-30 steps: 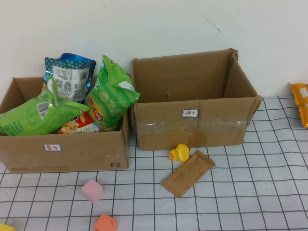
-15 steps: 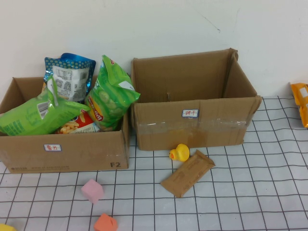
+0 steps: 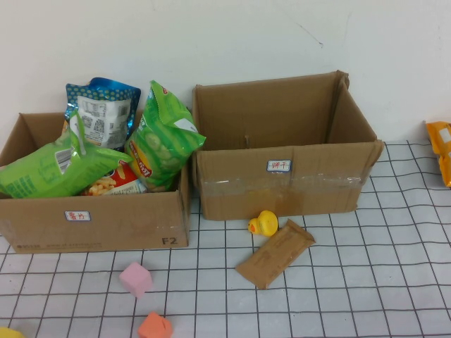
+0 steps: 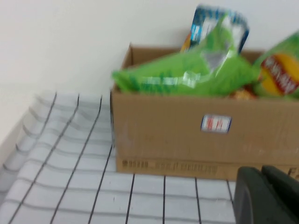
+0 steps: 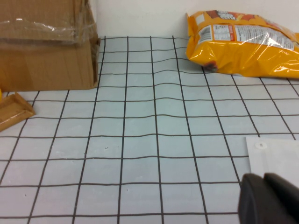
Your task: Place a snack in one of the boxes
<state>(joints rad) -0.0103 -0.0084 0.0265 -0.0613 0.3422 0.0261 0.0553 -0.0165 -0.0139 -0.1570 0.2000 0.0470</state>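
Note:
Two cardboard boxes stand at the back of the gridded table. The left box (image 3: 99,222) (image 4: 187,140) holds several snack bags, green ones (image 3: 163,137) and a blue one (image 3: 102,105). The right box (image 3: 282,186) (image 5: 46,60) looks empty inside. An orange snack bag (image 3: 440,151) (image 5: 243,44) lies on the table at the far right edge. Neither arm appears in the high view. My left gripper (image 4: 261,196) is shut and empty, well above the table in front of the left box. My right gripper (image 5: 266,200) is shut and empty, above the table well short of the orange bag.
A yellow toy duck (image 3: 265,223) and a flat brown packet (image 3: 275,253) (image 5: 11,109) lie in front of the right box. A pink cube (image 3: 135,279) and an orange block (image 3: 155,327) sit near the front. A white sheet (image 5: 275,156) lies beside my right gripper.

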